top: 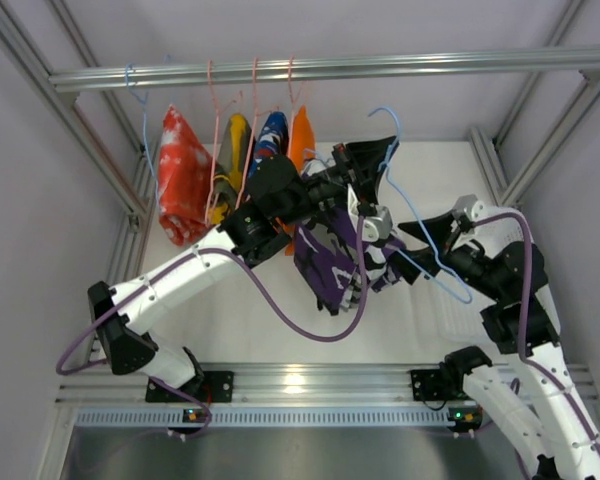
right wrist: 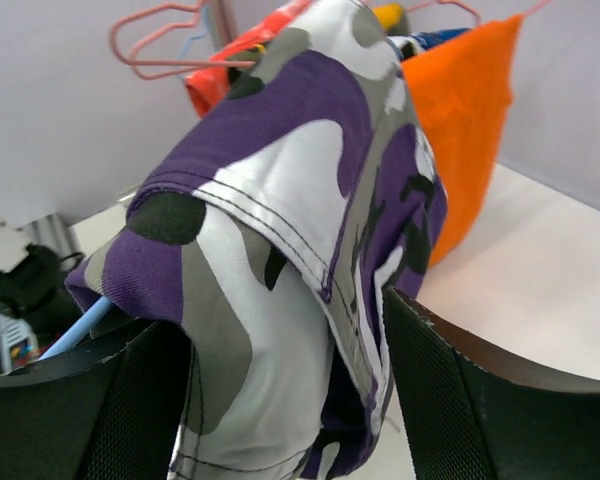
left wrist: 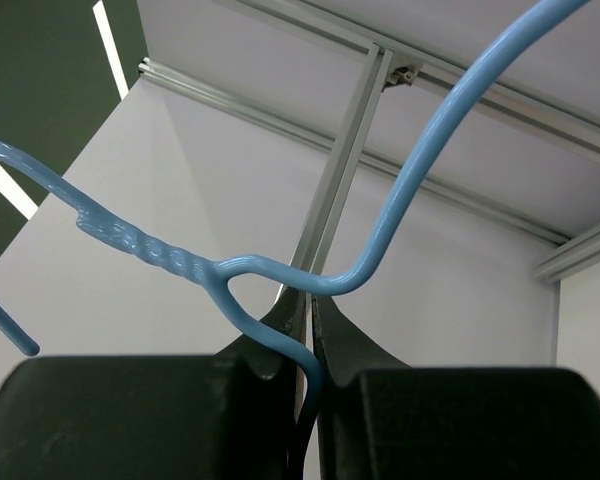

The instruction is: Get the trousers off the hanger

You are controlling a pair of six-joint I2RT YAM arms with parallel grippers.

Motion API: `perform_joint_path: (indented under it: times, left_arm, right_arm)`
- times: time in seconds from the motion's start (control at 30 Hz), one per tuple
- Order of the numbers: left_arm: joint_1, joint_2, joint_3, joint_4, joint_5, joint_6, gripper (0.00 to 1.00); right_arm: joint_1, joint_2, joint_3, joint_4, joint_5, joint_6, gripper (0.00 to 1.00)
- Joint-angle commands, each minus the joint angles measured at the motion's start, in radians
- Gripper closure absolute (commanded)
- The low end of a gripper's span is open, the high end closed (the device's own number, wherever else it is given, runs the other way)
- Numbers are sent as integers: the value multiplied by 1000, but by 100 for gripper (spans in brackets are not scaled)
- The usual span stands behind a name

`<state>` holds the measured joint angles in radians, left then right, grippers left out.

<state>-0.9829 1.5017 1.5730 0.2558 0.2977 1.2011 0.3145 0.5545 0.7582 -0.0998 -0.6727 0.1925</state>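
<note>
Right gripper (right wrist: 285, 335), jaws apart astride the camouflage trousers (right wrist: 280, 190) draped on the blue hanger (left wrist: 412, 165), should close on the full fold and draw it off, while the left gripper (left wrist: 307, 312), jaws clamped on the wire neck, holds firm.

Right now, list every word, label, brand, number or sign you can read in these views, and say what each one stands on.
No text can be read in any view.
The camouflage trousers, the orange trousers and the blue hanger show no print or label.
A small coloured patch at the left edge of the right wrist view is too blurred to read.
</note>
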Motion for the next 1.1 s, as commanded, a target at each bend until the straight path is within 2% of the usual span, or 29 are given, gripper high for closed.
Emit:
perform_joint_path:
  times: [0.0,0.07,0.13,0.4,0.5,0.53,0.57,0.6,0.63,0.7,0.87,1.07]
  left_arm:
    - [-3,-50,94,229,49,-20,100]
    - [-3,-69,97,209,58,-52,100]
    - [-2,-84,94,189,52,-67,100]
    - [-3,-129,84,172,55,-168,100]
    - [-3,-146,79,122,50,-198,100]
    - [-3,-164,70,114,46,-201,100]
    - [-3,-175,55,111,37,-202,100]
    - [-3,-201,23,103,32,-201,100]
    - [-3,-211,9,99,28,-205,100]
    - [-3,-253,-39,74,17,-215,100]
    - [-3,-362,-200,-50,92,-86,100]
    - [-2,-436,-333,-110,158,8,100]
  right_arm:
    - [14,-43,-26,37,162,-71,29]
    - [14,-68,-52,46,237,-74,32]
    - [15,-93,-78,75,243,-70,33]
    - [12,-30,-146,256,162,11,36]
    - [12,8,-134,353,127,47,52]
    - [12,15,-122,368,119,53,73]
    - [11,19,-114,377,119,58,86]
    - [11,21,-109,374,125,58,97]
    - [9,18,-94,365,134,56,100]
    - [5,12,-76,316,128,50,100]
    - [-8,-37,-10,238,98,41,100]
    - [-8,-53,65,187,47,62,100]
